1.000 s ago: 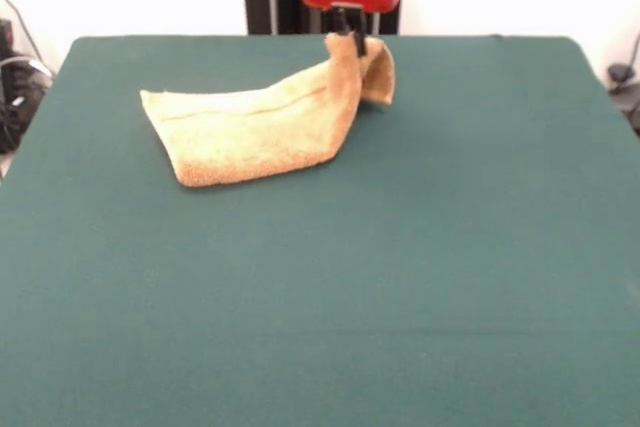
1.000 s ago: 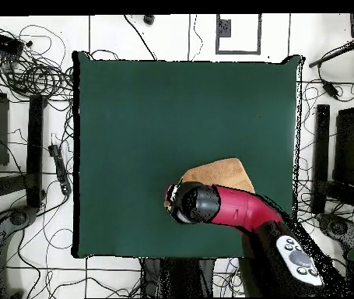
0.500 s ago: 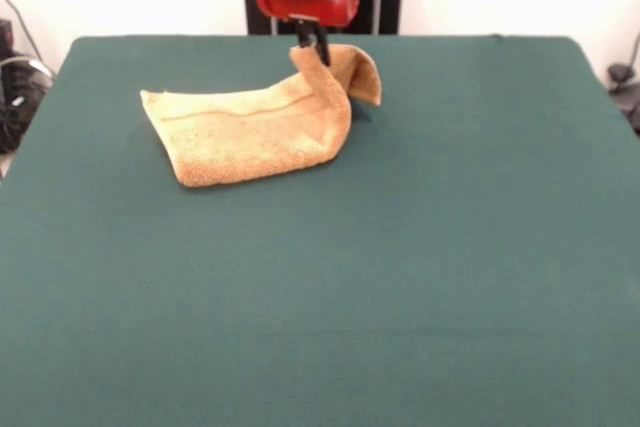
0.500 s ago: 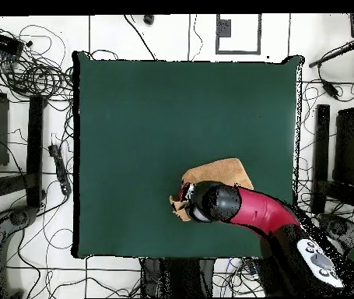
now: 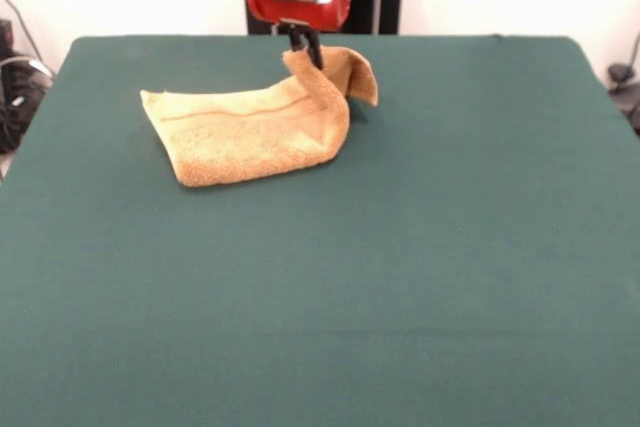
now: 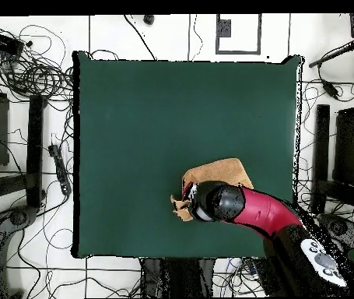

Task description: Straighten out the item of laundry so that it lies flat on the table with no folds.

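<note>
Mid-unfolding: gripper (image 5: 303, 44) pinched on a raised corner of the towel (image 5: 250, 127), lying folded near the far edge of the table (image 5: 400, 277). Next, probably: drawing corner outward, lowering flat.

Towel (image 5: 250, 127) on the table (image 5: 400, 277), gripper (image 5: 303, 47) above one corner

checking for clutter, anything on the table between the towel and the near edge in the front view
Nothing: in the front view the green table is bare from the towel down to its near edge. The tool pinches the towel's raised corner.
</note>
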`<action>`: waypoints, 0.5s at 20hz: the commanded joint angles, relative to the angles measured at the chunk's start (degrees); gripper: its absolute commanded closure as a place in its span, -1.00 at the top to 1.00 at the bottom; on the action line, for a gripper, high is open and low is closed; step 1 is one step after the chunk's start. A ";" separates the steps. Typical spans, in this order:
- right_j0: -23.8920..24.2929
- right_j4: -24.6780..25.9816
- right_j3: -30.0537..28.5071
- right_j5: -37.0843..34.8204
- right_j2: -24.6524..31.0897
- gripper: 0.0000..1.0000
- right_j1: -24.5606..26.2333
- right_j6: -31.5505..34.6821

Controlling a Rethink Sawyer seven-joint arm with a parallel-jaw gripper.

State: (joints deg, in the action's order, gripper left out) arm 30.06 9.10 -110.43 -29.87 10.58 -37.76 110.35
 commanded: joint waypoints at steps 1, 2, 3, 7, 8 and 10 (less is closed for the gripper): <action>-0.79 1.42 1.67 1.15 3.57 -1.00 0.05 1.07; -0.45 1.56 1.32 0.98 3.61 -1.00 -0.30 0.71; -0.11 1.69 0.98 0.80 3.65 -1.00 -0.65 0.35; 1.22 1.72 -0.31 0.96 4.53 -1.00 -1.72 -0.67; 1.39 1.74 -0.57 1.16 4.68 -1.00 -1.80 -0.68; 1.46 1.88 -0.43 1.30 4.75 -1.00 -1.61 -0.64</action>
State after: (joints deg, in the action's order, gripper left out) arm 31.52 9.10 -110.45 -29.88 10.57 -38.93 110.35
